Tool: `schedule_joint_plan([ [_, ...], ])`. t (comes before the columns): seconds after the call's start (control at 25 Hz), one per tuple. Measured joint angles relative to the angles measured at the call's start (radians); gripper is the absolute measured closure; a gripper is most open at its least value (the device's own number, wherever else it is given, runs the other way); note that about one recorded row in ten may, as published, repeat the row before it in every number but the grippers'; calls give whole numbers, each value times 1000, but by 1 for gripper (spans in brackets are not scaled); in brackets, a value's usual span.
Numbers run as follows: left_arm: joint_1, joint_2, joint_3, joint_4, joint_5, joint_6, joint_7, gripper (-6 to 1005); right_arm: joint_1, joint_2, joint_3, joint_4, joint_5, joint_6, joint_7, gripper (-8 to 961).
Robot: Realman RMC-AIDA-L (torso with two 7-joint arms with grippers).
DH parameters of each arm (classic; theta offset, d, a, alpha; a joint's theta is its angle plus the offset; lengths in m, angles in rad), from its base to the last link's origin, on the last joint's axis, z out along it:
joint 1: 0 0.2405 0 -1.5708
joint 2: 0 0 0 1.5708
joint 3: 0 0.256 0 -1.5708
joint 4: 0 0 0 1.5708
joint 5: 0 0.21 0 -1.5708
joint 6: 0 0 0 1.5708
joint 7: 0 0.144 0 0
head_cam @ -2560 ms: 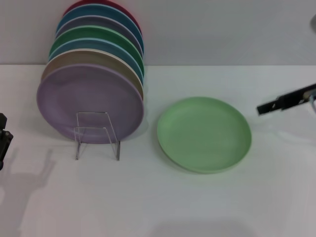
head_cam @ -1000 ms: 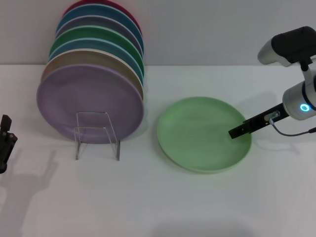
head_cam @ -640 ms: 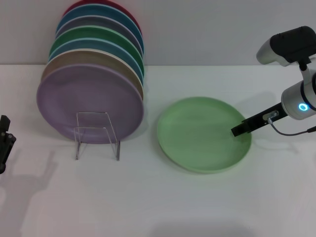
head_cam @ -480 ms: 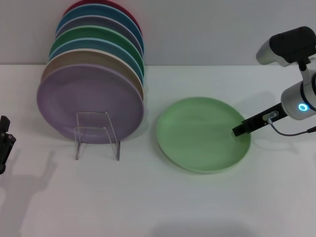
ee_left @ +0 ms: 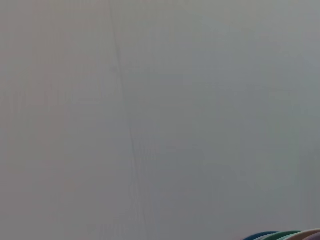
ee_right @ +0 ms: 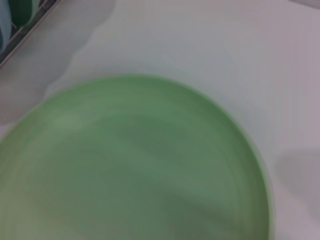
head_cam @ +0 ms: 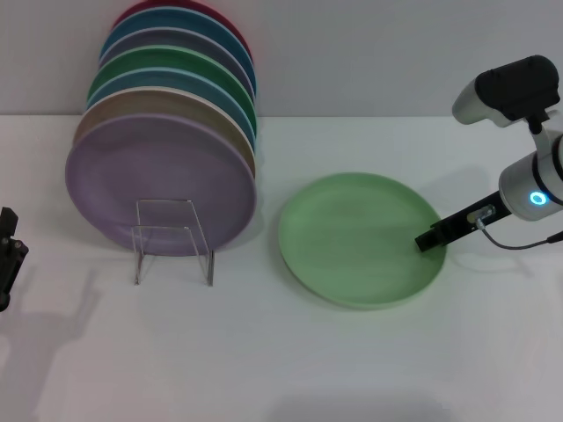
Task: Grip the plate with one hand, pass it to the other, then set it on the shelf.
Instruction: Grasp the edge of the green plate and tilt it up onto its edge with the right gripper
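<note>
The pale mint-green plate (head_cam: pixel 356 239) lies flat on the white table, right of the rack. It fills about half of the right wrist view (ee_right: pixel 135 160). My right gripper (head_cam: pixel 428 239), on the silver-grey arm with the blue ring (head_cam: pixel 537 199), is low at the plate's right rim, with its black tip over the edge. The shelf (head_cam: pixel 172 239) is a wire rack whose metal bracket stands in front of a lavender plate (head_cam: pixel 158 180). My left gripper (head_cam: pixel 7 251) is parked at the far left edge of the table.
Several coloured plates (head_cam: pixel 176 83) stand on edge in the rack behind the lavender one, against the back wall. Their rims show in the left wrist view (ee_left: pixel 285 235) and the right wrist view (ee_right: pixel 15 15). White table surrounds the green plate.
My right gripper came in from the right over the plate's right rim, then went lower at the rim edge. The left gripper has barely moved at the table's left edge.
</note>
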Motion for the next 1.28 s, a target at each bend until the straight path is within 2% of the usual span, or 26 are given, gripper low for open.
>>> schedule_joint_plan([
  [0.36,-4,0,0,6,-1,-4,0,160,11,1,-74,-17,5,-35,22,655],
  [0.64,-3,2,0,6,-3,0,0,160,13,10,-84,-9,11,-42,18,729],
  [1.28,-3,2,0,-7,0,9,0,161,-99,27,-89,162,98,15,-60,859],
])
